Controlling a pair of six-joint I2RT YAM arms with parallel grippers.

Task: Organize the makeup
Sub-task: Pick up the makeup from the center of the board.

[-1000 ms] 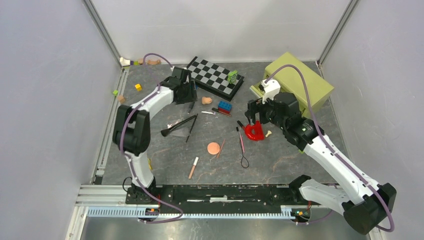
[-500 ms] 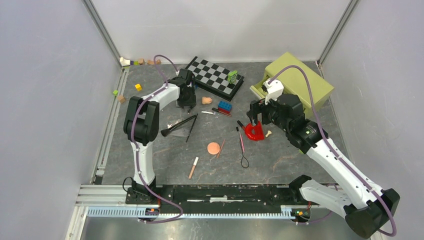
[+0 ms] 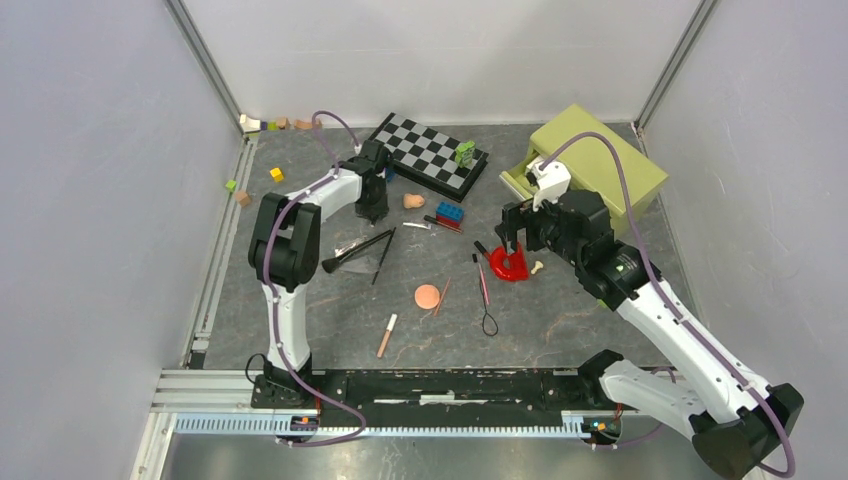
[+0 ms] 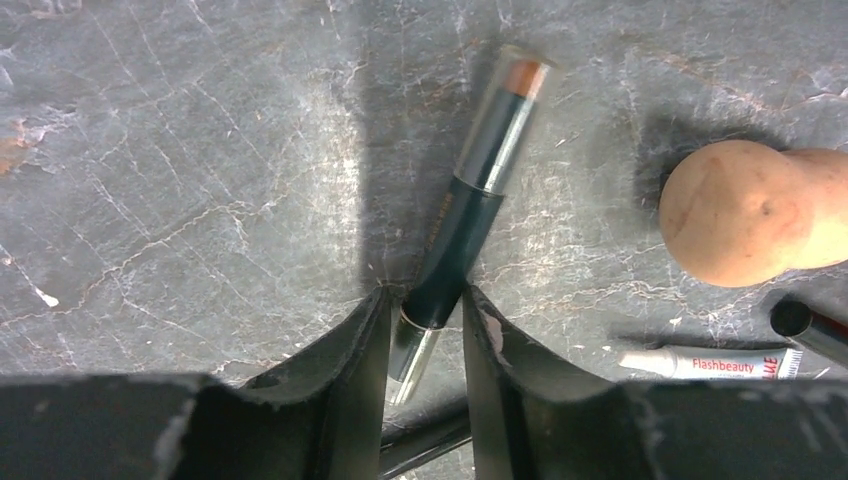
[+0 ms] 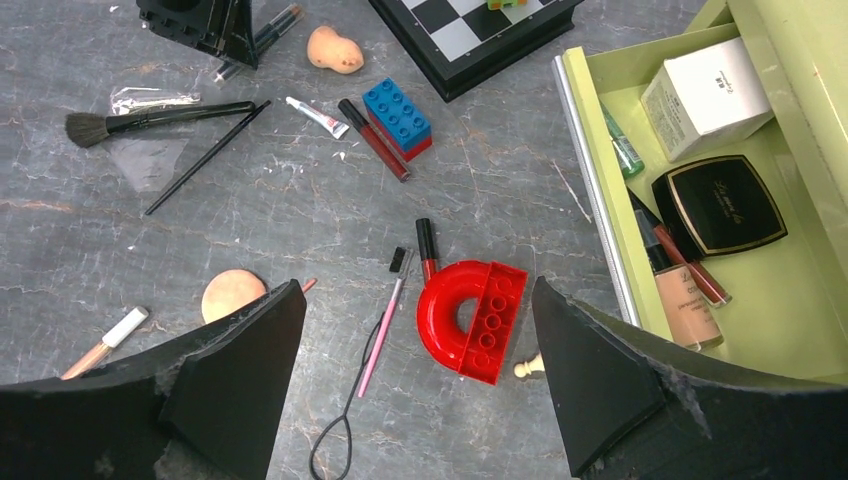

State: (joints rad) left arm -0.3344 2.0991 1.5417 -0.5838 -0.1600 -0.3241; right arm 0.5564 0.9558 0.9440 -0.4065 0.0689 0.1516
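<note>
A dark makeup stick (image 4: 480, 190) with a clear cap lies on the grey table. My left gripper (image 4: 425, 300) has its two fingertips pressed against the stick's lower end, low at the table (image 3: 375, 210). A peach sponge (image 4: 735, 215) and a small white tube (image 4: 710, 363) lie just right of it. My right gripper (image 5: 418, 290) hangs open above the red horseshoe piece (image 5: 470, 320), holding nothing. A fan brush (image 3: 358, 250), the round peach puff (image 3: 427, 296), a pink pencil (image 5: 385, 320) and a wooden pencil (image 3: 386, 336) lie scattered mid-table.
The green drawer box (image 3: 590, 165) stands open at the back right, holding a dark compact (image 5: 718, 205), a tan bottle (image 5: 685, 300) and a white box. A chessboard (image 3: 430, 150) sits at the back. A blue and red brick (image 3: 449, 212) lies beside lip pencils; small blocks line the left wall.
My left gripper has shifted down to the table and narrowed its jaws around the makeup stick. The right arm has barely moved and stays open.
</note>
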